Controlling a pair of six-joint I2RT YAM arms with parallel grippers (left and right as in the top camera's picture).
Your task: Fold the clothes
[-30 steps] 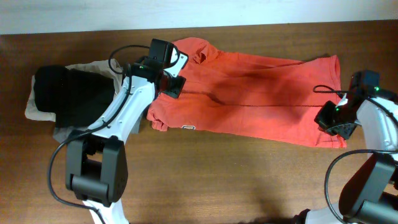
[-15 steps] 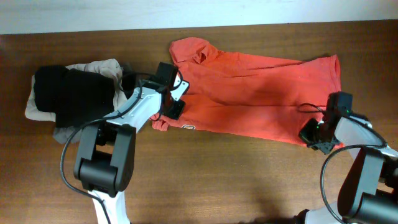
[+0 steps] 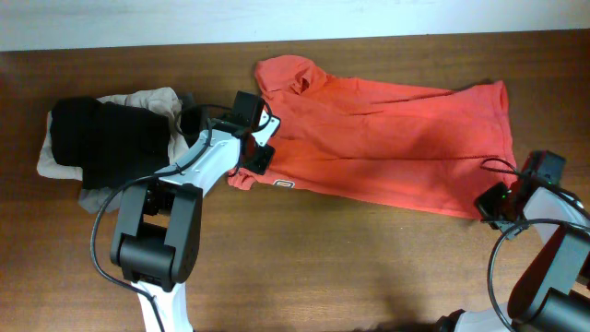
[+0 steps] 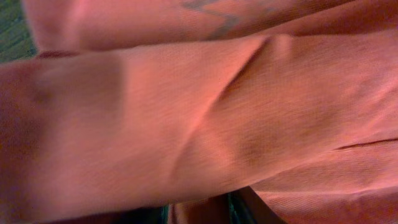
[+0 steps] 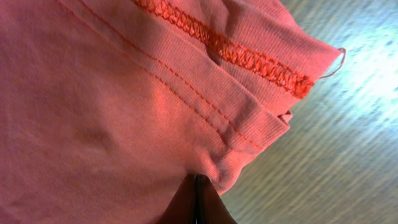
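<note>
Arms low — left tool [image 3: 257, 157] on T-shirt [image 3: 387, 152]; right tool [image 3: 489, 204] pinches its hem.

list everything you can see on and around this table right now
T-shirt: one, red-orange, spread across the middle and right of the table
black garment: one, black, on top of the pile at the left end
beige garment: one, beige, under the black one, showing at the back of the pile
grey garment: one, grey, peeking out at the front of the pile
table: one, brown wood, under everything
left arm: one, white and black, reaching from the near left
right arm: one, white and black, at the near right
left claw: one, black, at the T-shirt's left edge; open or shut unclear
right claw: one, black, shut on the T-shirt's lower right hem corner
</note>
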